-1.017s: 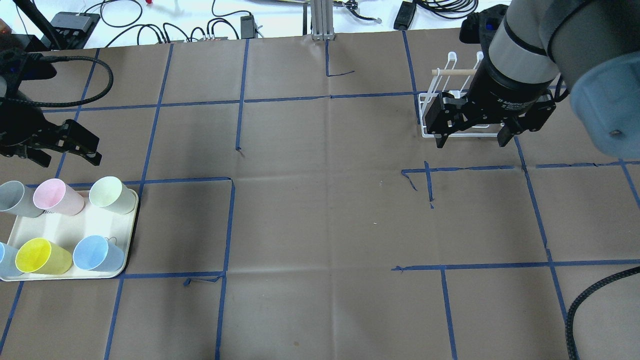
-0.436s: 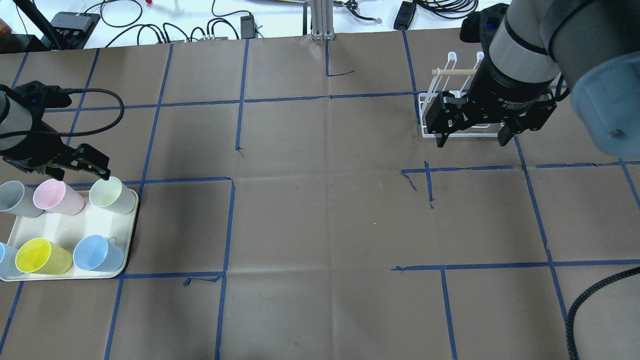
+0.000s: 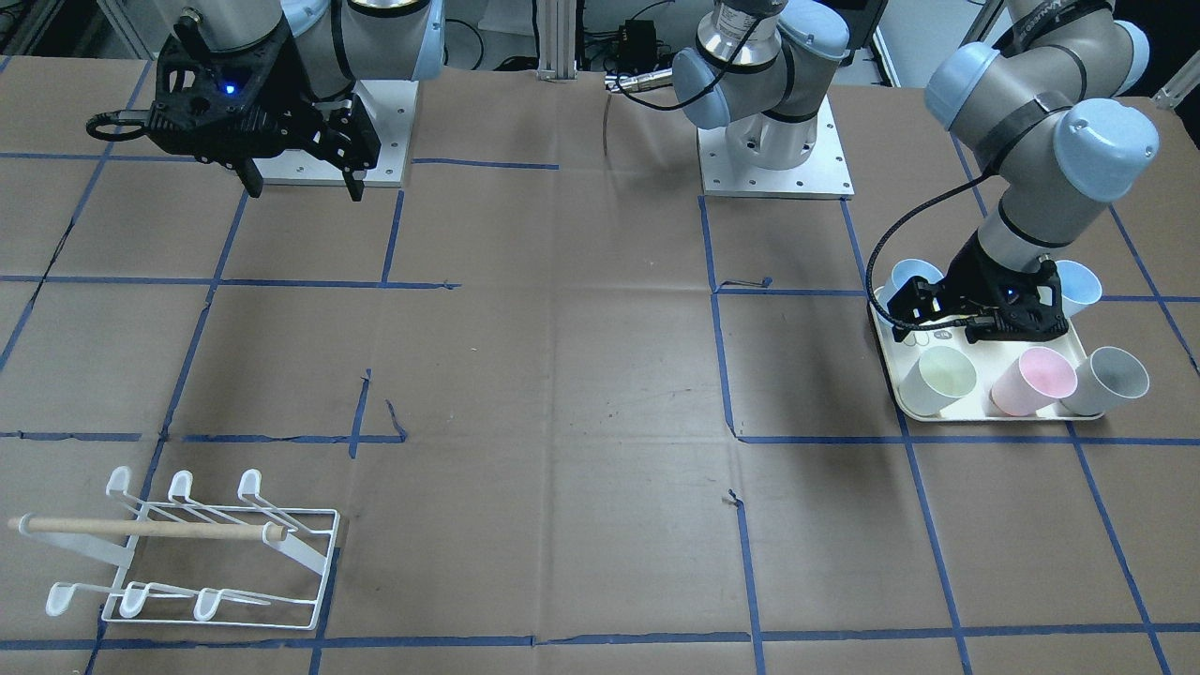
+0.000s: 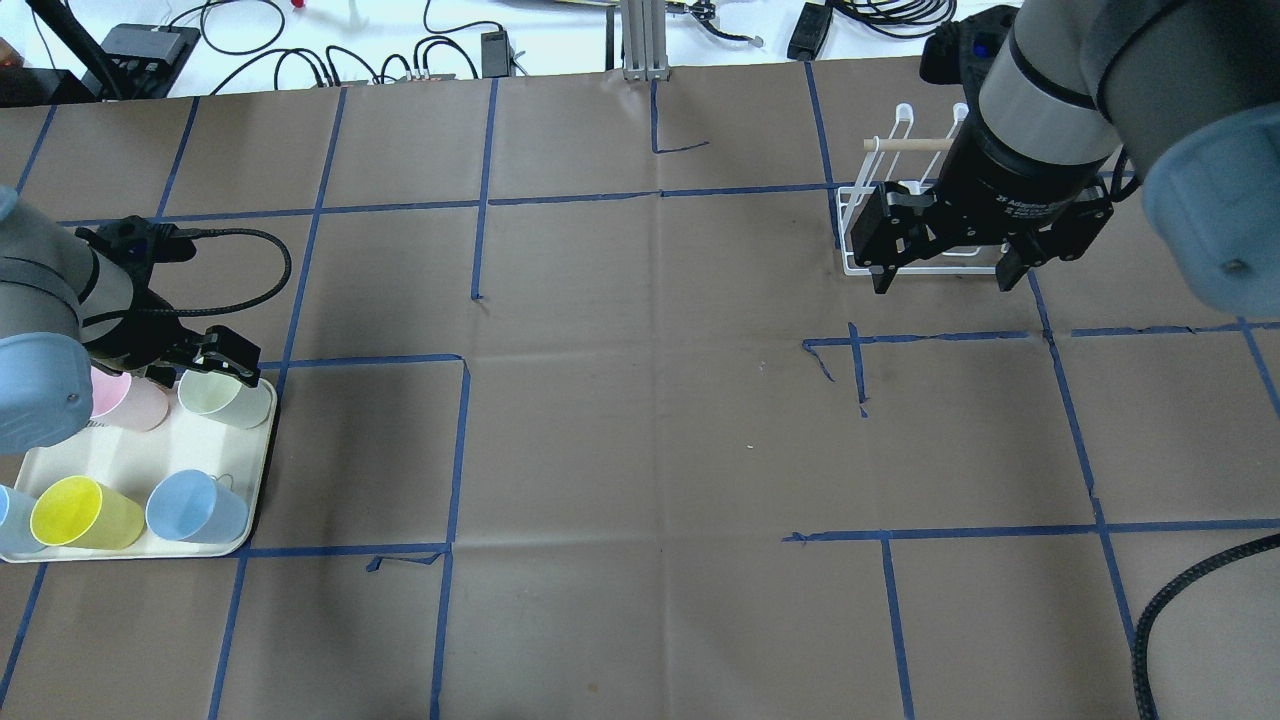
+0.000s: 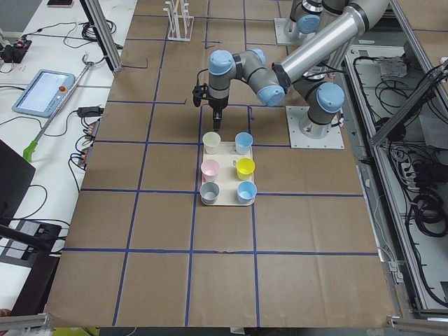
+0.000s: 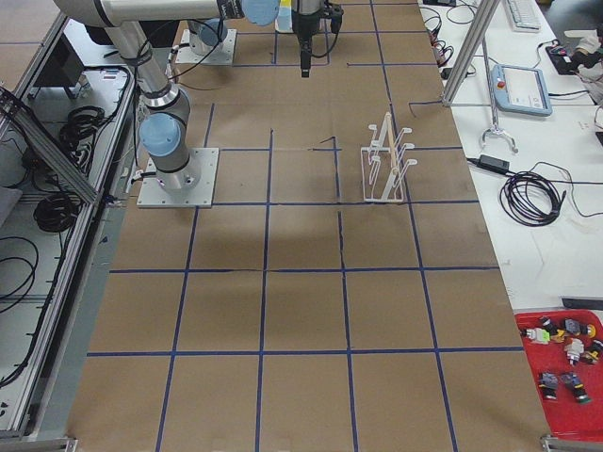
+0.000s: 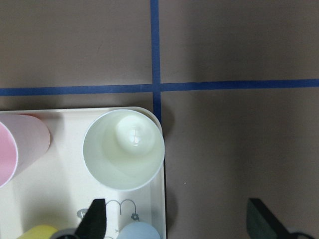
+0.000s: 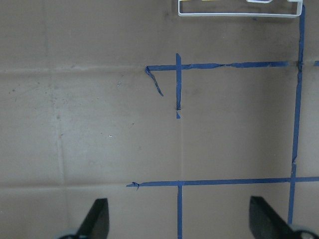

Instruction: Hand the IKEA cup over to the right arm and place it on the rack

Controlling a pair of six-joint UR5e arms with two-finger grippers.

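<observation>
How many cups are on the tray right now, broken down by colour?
blue cups: 2
pink cup: 1
yellow cup: 1
grey cup: 1
pale green cup: 1
Total: 6

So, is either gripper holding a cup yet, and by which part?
Nothing is held. The left gripper hangs open by the pale green cup; the right gripper is open and empty.

One legible label on the right arm

You can read white lettering beginning "2F Adaptive" on the black band (image 4: 1020, 205) above the right end effector (image 4: 942, 286); the rest curves away. The print on the tray (image 7: 65, 179) is too partial to read.
</observation>
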